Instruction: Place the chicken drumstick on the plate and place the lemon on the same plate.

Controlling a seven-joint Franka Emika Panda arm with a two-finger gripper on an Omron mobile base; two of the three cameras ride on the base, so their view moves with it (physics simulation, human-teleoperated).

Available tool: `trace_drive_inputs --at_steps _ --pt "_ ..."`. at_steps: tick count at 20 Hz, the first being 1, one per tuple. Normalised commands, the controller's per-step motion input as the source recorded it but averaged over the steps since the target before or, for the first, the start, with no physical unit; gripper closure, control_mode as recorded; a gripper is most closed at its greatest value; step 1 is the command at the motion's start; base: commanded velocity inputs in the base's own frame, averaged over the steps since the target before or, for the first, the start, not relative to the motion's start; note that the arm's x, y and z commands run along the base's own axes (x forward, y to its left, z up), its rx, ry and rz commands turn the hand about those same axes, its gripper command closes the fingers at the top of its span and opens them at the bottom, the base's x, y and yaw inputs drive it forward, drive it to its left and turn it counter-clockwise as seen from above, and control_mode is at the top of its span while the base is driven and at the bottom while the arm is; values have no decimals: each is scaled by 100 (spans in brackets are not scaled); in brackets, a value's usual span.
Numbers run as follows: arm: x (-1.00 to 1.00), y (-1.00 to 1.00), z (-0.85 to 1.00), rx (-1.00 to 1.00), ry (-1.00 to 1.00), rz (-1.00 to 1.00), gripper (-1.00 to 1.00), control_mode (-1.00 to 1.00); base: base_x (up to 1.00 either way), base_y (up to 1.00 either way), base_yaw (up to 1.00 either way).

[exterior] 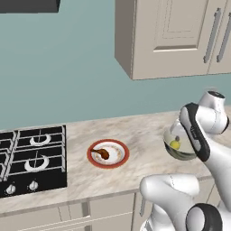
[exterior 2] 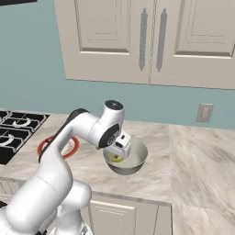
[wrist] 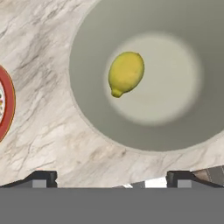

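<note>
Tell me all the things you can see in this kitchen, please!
chicken drumstick: one, orange-brown, lying on the plate
plate: one, red-orange rim and white centre, on the counter right of the stove
lemon: one, yellow-green, at the bottom of the bowl
bowl: one, grey, on the counter right of the plate
stove: one, black, at the counter's left end
counter: one, beige marble
wall cabinets: beige, above the counter
wall outlet: one, pale, on the teal wall
gripper: one, dark fingertips, open, above the bowl
</note>
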Motion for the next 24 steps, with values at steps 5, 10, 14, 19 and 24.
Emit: trace_drive_inputs --at_steps 5,10,14,19,24 --pt "41 -40 0 3 0 -2 -100 -100 0 0 0" --pt "43 -24 -12 0 0 -1 -100 -100 0 0 0" --pt "30 -4 -42 0 0 -3 -100 -100 0 0 0" --pt "26 0 -52 0 0 -3 -100 -100 0 0 0" --pt "24 0 -53 0 0 -4 -100 -100 0 0 0"
